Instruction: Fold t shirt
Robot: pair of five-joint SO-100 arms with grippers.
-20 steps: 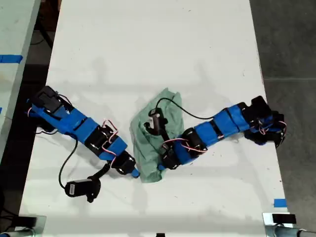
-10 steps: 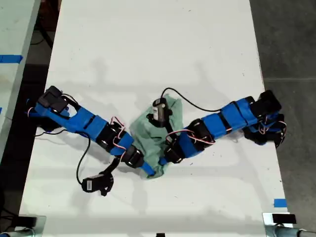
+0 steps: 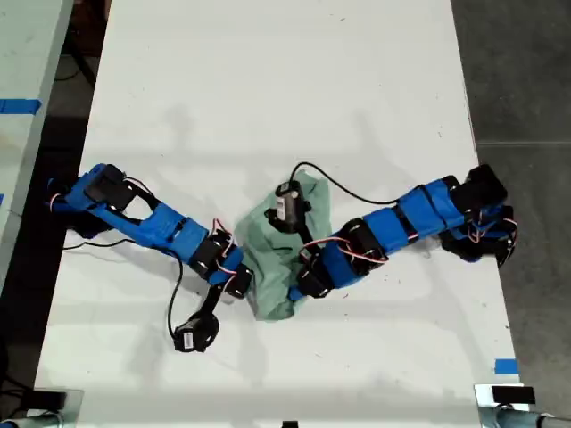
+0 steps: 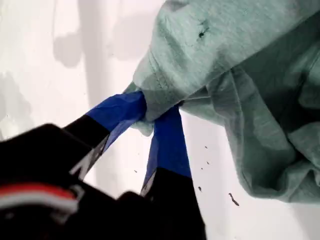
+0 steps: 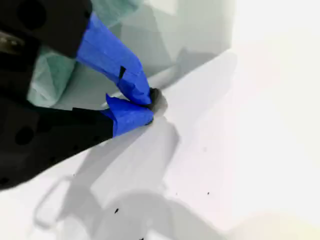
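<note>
My first gripper (image 4: 150,115) clamped on crumpled t shirt (image 3: 284,248) — no clear long axis.

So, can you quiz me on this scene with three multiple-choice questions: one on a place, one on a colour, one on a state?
1. Where is the t shirt? A. between the two arms; B. on the floor; C. hanging off the table.
2. Its colour? A. red; B. mint green; C. black.
3. On my first gripper, the jaws are: A. wide open; B. holding a cup; C. shut on fabric.
A: the exterior view shows an arm on each side. B: pale green all over. C: the first wrist view shows fabric pinched.
</note>
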